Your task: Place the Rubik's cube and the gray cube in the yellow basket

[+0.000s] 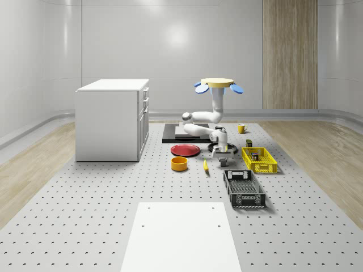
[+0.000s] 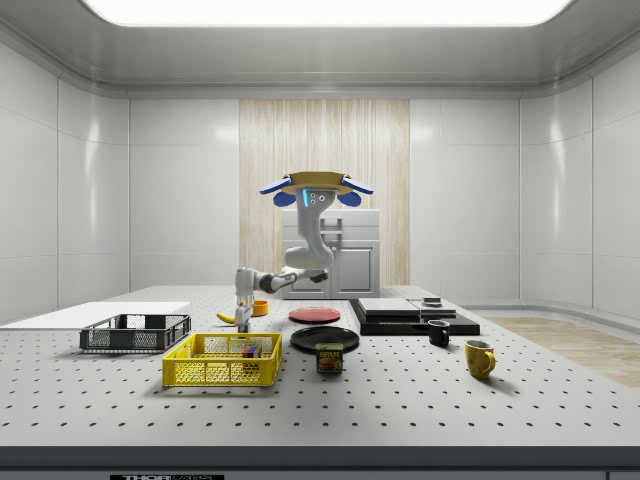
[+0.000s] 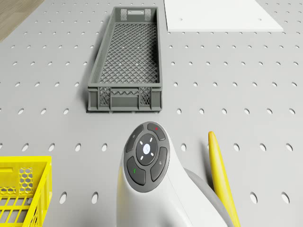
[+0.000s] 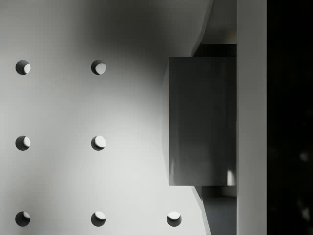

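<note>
1. Whole-scene view showed the drone [image 1: 219, 84] hovering in the air above the perforated table [image 1: 85, 215], on the near side of the black flat slab [image 1: 173, 136] near the far edge of the table.
2. The arm [image 1: 207, 122] hung down from the drone and bent toward the near side, and the gripper [image 1: 222, 161] stood low over the table, between the banana [image 1: 206, 165] and the yellow basket [image 1: 259, 160].
3. In the wrist view a gray cube [image 4: 201, 121] lay directly in front of the camera, between the two dark finger parts, on the table with its round holes.
4. If the fingers really pressed the gray cube or only stood around it, one cannot tell.
5. The yellow basket stood toward the whole-scene view's right edge of the table, and in the side view a small colourful block, probably the Rubik's cube [image 2: 248, 351], was inside it.
6. The gray crate [image 1: 244, 189] stood just on the near side of the yellow basket, close to it but apart.
7. The red plate [image 1: 185, 150] and the orange bowl [image 1: 180, 164] were to the whole-scene view's left of the gripper, and the banana lay between the bowl and the gripper.
8. The white cabinet [image 1: 112, 119] stood at the table's left side in the whole-scene view, well apart from the robot.
9. In the drone view the arm's wrist [image 3: 147, 158] was beside the banana, and the gray crate lay beyond it.
</note>
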Robot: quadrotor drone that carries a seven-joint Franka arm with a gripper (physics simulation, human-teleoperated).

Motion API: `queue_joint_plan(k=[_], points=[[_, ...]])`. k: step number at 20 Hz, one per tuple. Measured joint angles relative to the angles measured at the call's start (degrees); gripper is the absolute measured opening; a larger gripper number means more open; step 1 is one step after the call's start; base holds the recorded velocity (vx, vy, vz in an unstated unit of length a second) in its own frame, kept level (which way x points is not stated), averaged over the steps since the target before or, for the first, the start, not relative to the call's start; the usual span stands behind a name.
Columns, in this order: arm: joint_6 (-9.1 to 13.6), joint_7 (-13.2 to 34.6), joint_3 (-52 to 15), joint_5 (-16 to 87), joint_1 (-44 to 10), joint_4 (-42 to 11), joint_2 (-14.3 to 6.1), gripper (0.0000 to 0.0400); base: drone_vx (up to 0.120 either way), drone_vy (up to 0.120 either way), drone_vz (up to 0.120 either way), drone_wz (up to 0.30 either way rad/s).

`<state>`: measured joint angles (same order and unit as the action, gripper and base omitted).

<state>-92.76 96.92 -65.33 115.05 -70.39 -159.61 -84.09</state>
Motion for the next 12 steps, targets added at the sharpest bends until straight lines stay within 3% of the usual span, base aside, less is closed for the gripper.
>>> queue_joint_plan(k=[12], points=[[2.29, 0.27, -5.51, -5.21, 0.79, -1.92, -0.14, 0.0250, 0.000, 0.000, 0.120, 0.000]])
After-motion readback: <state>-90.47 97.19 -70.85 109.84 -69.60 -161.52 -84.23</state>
